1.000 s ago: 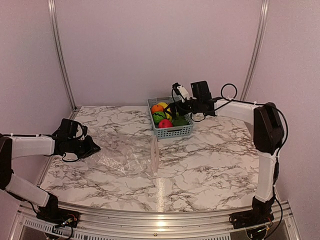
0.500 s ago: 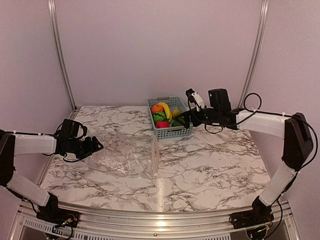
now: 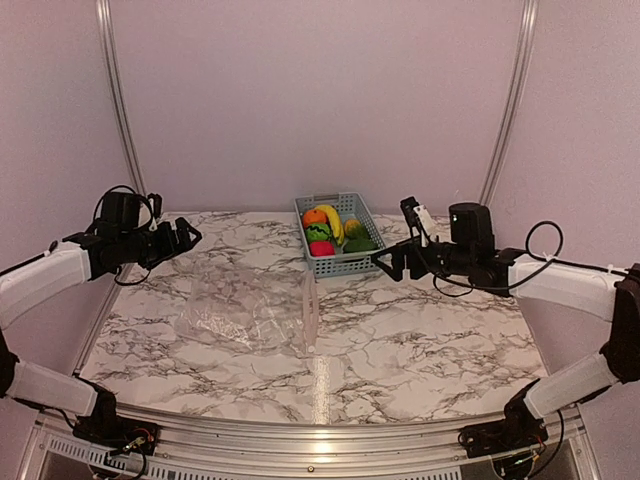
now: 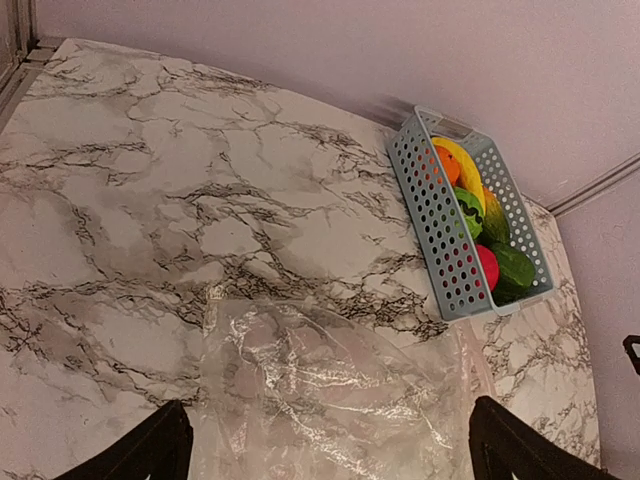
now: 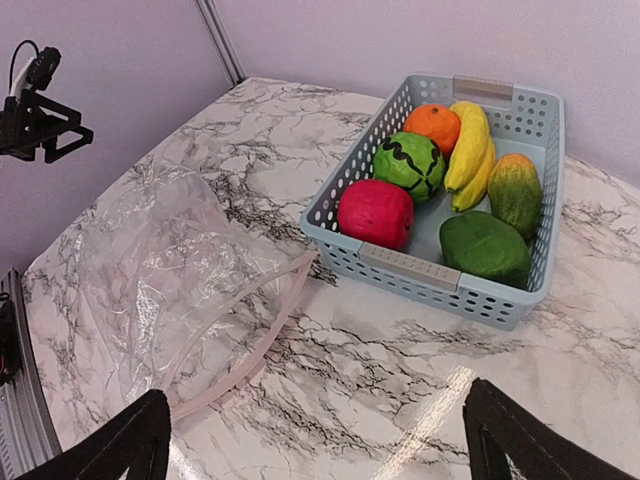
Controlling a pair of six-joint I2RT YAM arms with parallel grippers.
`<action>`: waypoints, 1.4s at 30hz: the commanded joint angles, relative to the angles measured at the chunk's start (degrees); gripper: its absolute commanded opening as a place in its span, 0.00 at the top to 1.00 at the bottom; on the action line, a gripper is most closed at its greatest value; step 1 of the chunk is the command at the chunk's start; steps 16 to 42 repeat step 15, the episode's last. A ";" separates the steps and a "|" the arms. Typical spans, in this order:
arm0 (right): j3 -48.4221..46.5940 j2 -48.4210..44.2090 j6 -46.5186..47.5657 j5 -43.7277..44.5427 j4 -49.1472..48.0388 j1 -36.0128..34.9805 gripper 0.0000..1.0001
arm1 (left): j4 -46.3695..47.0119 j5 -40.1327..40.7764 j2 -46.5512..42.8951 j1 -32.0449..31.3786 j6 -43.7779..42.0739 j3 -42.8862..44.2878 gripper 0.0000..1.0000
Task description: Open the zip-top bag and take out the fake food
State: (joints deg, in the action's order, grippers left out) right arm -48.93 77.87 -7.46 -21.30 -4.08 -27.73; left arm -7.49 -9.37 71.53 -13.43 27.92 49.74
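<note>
On the far left, the left gripper [image 3: 188, 236] hangs in the air above the table [image 3: 420, 350]. Its two fingers are spread as wide as they go and there is nothing between them. I think it is up high and off to the side so it does not bump the bag. A little to the right, near the middle of the table, lies the zip-top bag [image 3: 250, 310]. It is flat and crinkly, and you can see right through it to the table, so it looks empty. Its whitish zip strip [image 5: 250, 335] is on the right edge. The two sides of the strip are pulled apart like a small mouth, and that is how the toys could come out. Next, to the right and farther back, just beside the open end of the bag, is a light blue basket [image 3: 345, 264]. The fake food [image 3: 335, 232] is all in there: the yellow banana [image 5: 470, 145], the orange ball [image 5: 437, 122], the green striped ball [image 5: 408, 165], the red fruit [image 5: 375, 212] and two green pieces. The basket holds them together so they cannot roll off. Last, just right of the basket, is the right gripper [image 3: 388, 264]. It is wide open too, with nothing in it, and it points toward the basket without touching it. To me the job looks done
</note>
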 commanded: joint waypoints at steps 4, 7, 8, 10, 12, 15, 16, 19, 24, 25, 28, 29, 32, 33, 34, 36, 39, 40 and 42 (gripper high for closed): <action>6.80 -4.33 -5.46 3.12 -5.67 0.22 0.01 | 2.01 -1.22 1.65 -2.30 -1.56 -0.82 0.01; 8.54 -4.28 -6.22 3.47 -6.12 0.22 0.01 | 3.68 -0.07 2.23 -4.83 -1.66 -2.88 0.01; 9.43 -4.52 -6.72 3.29 -6.95 0.22 0.01 | 3.59 0.63 2.56 -5.57 -1.77 -2.92 0.01; 10.49 -4.82 -7.35 2.94 -8.72 0.22 0.01 | 3.55 1.68 3.26 -6.95 -2.02 -2.95 0.01; 10.35 -4.47 -7.30 3.02 -8.87 0.23 0.01 | 4.48 1.65 3.48 -7.52 -1.71 -3.03 0.01; 9.37 -3.48 -6.71 2.64 -8.19 0.22 0.01 | 4.85 1.77 4.04 -7.63 -1.72 -2.49 0.01; 9.37 -3.48 -6.71 2.64 -8.19 0.22 0.01 | 4.85 1.77 4.04 -7.63 -1.72 -2.49 0.01; 9.37 -3.48 -6.71 2.64 -8.19 0.22 0.01 | 4.85 1.77 4.04 -7.63 -1.72 -2.49 0.01; 9.37 -3.48 -6.71 2.64 -8.19 0.22 0.01 | 4.85 1.77 4.04 -7.63 -1.72 -2.49 0.01; 9.37 -3.48 -6.71 2.64 -8.19 0.22 0.01 | 4.85 1.77 4.04 -7.63 -1.72 -2.49 0.01; 9.37 -3.48 -6.71 2.64 -8.19 0.22 0.01 | 4.85 1.77 4.04 -7.63 -1.72 -2.49 0.01; 9.37 -3.48 -6.71 2.64 -8.19 0.22 0.01 | 4.85 1.77 4.04 -7.63 -1.72 -2.49 0.01; 9.37 -3.48 -6.71 2.64 -8.19 0.22 0.01 | 4.85 1.77 4.04 -7.63 -1.72 -2.49 0.01; 9.37 -3.48 -6.71 2.64 -8.19 0.22 0.01 | 4.85 1.77 4.04 -7.63 -1.72 -2.49 0.01; 9.37 -3.48 -6.71 2.64 -8.19 0.22 0.01 | 4.85 1.77 4.04 -7.63 -1.72 -2.49 0.01; 9.37 -3.48 -6.71 2.64 -8.19 0.22 0.01 | 4.85 1.77 4.04 -7.63 -1.72 -2.49 0.01; 9.37 -3.48 -6.71 2.64 -8.19 0.22 0.01 | 4.85 1.77 4.04 -7.63 -1.72 -2.49 0.01; 9.37 -3.48 -6.71 2.64 -8.19 0.22 0.01 | 4.85 1.77 4.04 -7.63 -1.72 -2.49 0.01; 9.37 -3.48 -6.71 2.64 -8.19 0.22 0.01 | 4.85 1.77 4.04 -7.63 -1.72 -2.49 0.01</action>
